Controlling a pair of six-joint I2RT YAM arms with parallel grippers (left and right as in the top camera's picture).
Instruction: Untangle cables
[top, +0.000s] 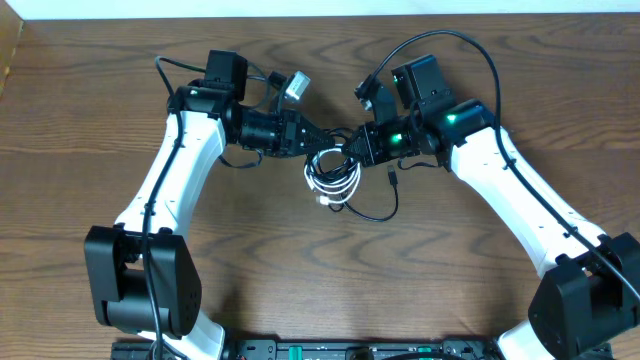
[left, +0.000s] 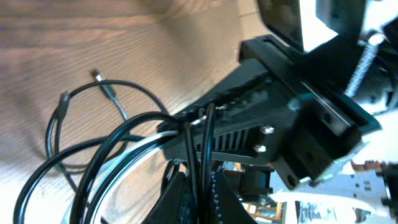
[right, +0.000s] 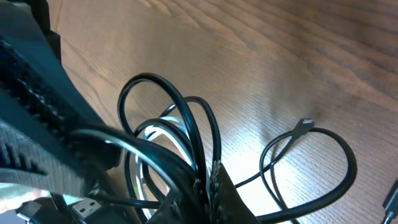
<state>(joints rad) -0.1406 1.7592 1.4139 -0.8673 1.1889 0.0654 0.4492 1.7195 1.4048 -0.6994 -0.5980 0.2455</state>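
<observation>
Carefully now: you are working on the separation itself, and both end effectors are meeting just above the knot (top: 335, 172), so this is calling for a slow, opposed pull, not a tug. Your left end effector (top: 321, 147) is sitting just up and left of the knot with its jaws nearly together. In its wrist view, strands of the black cable (right: 146, 76) are running down between its fingers (left: 175, 199), so it is looking clamped on them. Your right end effector (top: 352, 150) is sitting just up and right of the knot and is likewise looking pinched onto looped black strands. The white cable (top: 340, 183) is lying coiled inside the knot, apparently gripped by neither. Since both grips are looking like bundles of strands, I am judging that pulling apart is risking tightening things. Try letting one side act as the anchor while the other draws away low over the bench (top: 300, 280), and be watching whether the white coil is dragging along. The black cable's plug (top: 393, 179) is lying free to the right of the knot, and that end is likely needing to be fed back through. Both arms are reaching in from below the knot, with wrists bending inward and fingertips pointing at each other. I cannot tell whether they are touching.
</observation>
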